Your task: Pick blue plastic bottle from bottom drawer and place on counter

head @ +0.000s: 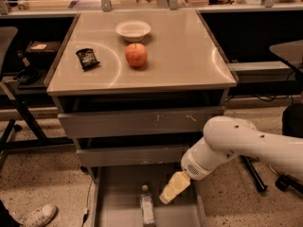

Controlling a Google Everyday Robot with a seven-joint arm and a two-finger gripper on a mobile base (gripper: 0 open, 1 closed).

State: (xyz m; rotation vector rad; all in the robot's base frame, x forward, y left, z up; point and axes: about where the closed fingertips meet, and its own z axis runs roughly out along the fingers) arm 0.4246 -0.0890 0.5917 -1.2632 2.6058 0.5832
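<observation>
The counter of the grey cabinet carries a white bowl, a red apple and a dark snack packet. Below, the bottom drawer is pulled out. The white robot arm reaches in from the right, and its yellowish gripper hangs over the drawer; I cannot tell if it is spread or pressed together. The blue plastic bottle is on the drawer floor, just beside the gripper, not touching.

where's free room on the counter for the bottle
On the counter, the right half, right of the apple and bowl, is bare, as is the front strip. The left is crowded: bowl, apple, packet. The hand hangs over the bottom drawer, right of the bottle.
</observation>
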